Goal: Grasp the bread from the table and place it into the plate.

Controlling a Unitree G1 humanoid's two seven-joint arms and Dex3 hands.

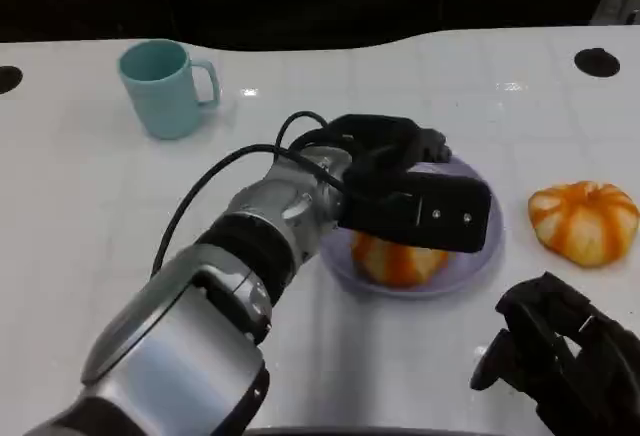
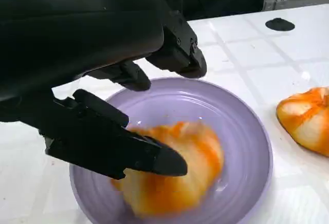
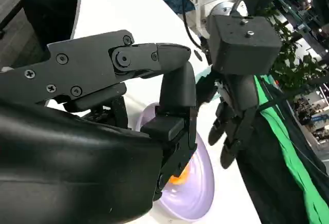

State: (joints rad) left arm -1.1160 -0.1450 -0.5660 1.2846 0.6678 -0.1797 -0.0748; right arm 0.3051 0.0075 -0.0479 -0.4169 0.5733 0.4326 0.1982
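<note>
Head view: my left hand [image 1: 415,191] hangs over the purple plate [image 1: 480,256] near the middle of the white bench [image 1: 80,216], hiding most of it. One orange-striped bread [image 1: 398,261] lies in the plate, partly under the hand; a second bread [image 1: 585,220] lies on the bench beside the plate, apart from its rim. My right hand [image 1: 565,356] hovers at the near edge, fingers curled in with nothing in them. A teal mug [image 1: 165,86] stands well apart at the far left.

Left wrist view: my fingers [image 2: 118,147] are spread above the bread in the plate, which looks blurred; I cannot tell if they touch it.

Right wrist view: the left hand's fingers point nearly level over the plate.
</note>
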